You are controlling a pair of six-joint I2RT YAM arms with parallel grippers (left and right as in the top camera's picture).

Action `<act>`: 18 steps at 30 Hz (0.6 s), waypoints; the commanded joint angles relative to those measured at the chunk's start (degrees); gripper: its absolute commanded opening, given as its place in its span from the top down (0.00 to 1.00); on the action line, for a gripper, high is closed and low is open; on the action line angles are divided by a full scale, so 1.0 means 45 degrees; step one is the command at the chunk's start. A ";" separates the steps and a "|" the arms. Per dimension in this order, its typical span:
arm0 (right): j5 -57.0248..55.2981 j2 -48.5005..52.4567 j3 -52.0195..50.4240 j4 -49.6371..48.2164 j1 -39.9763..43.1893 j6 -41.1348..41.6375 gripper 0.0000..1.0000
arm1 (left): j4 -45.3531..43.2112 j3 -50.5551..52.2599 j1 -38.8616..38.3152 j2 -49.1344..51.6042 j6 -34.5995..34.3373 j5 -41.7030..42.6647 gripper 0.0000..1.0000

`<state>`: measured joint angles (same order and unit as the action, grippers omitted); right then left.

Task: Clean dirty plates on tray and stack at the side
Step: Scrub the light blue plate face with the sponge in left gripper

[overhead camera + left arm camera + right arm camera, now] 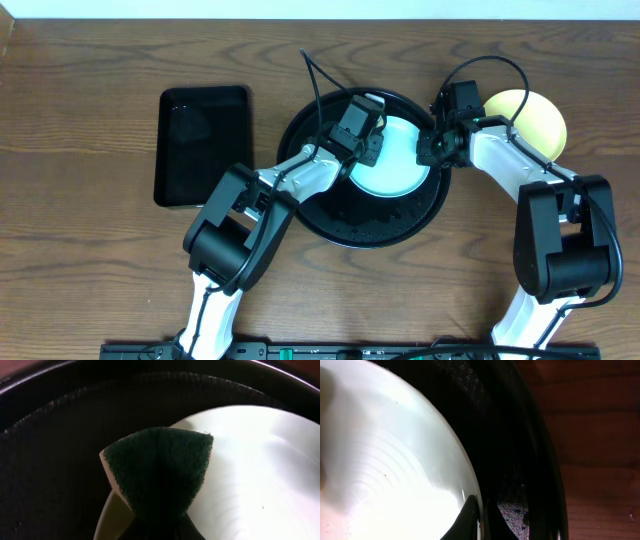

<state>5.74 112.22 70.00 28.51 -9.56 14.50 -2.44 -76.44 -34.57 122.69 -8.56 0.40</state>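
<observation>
Sponge work, I judge: my left gripper (pixel 370 145) is clamped on a dark green scouring sponge (pixel 160 467) at the edge of the pale blue round plate (pixel 398 168) lying in the large round glossy black tray (pixel 345 218), while my right gripper (pixel 432 150) pinches that plate's rim, apparently to steady it.

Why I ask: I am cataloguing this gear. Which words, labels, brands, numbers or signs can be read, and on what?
None can be read in any view: the pale blue plate, yellow plate, round black tray, rectangular tray and green sponge all show plain surfaces with no lettering, label or number.
</observation>
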 commanded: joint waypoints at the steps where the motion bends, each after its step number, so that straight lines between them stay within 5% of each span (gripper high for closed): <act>1: -0.0068 0.0238 -0.0374 0.0005 -0.0141 0.0160 0.99 | -0.0180 0.0112 0.0204 0.0636 0.0277 -0.0573 0.92; 18: -0.0073 0.0238 -0.0374 -0.0019 -0.0141 0.0160 0.99 | -0.3570 -0.0015 0.0204 -0.0452 0.0287 -0.0534 0.92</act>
<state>5.76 112.22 69.95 28.36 -9.56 14.50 -17.17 -76.31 -34.35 125.12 -8.47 -0.45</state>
